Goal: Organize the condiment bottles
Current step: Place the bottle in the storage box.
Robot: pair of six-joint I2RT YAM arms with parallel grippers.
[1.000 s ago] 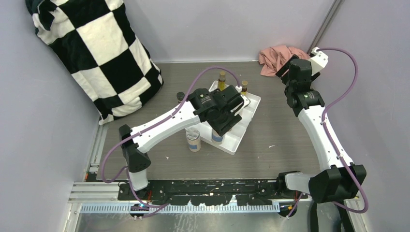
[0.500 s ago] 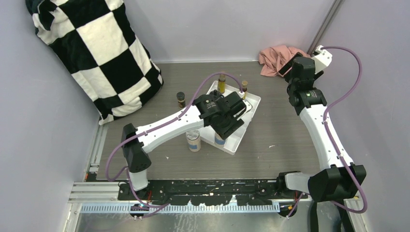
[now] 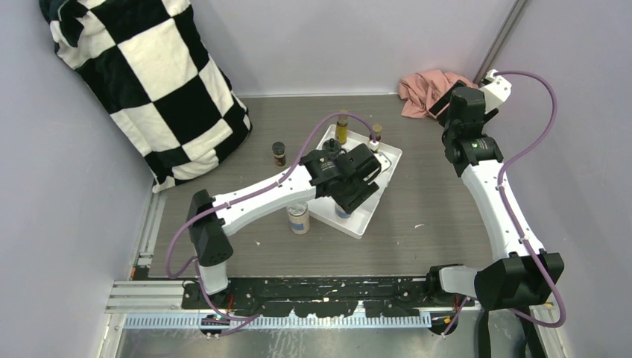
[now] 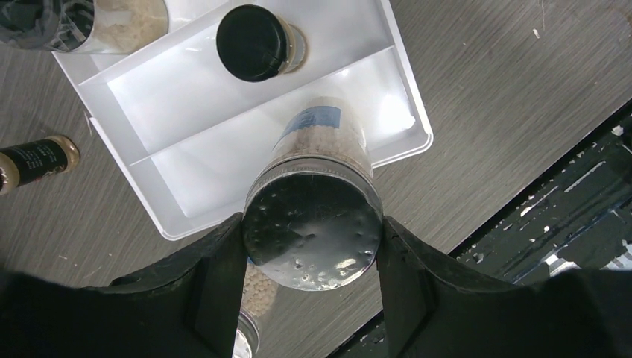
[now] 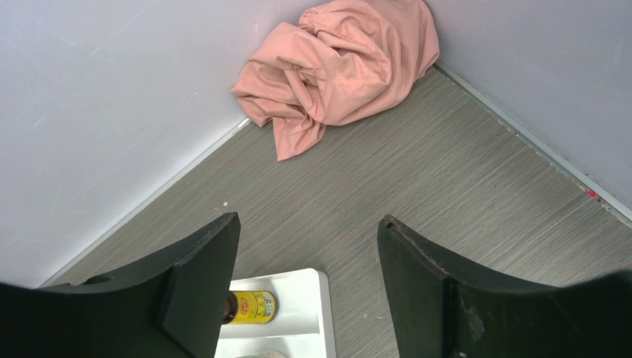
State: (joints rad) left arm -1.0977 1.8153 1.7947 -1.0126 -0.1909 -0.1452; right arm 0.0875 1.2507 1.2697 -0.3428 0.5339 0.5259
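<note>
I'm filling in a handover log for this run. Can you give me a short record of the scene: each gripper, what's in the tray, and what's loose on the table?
left gripper: shut on the silver-lidded jar, held over the end compartment of the white tray
right gripper: open, empty, above the far corner near the pink cloth
in tray: black-lidded jar; amber bottles at its far end
on table: small dark bottle; second silver-lidded jar beside the tray
contact: cannot tell whether the held jar touches the tray floor
</note>
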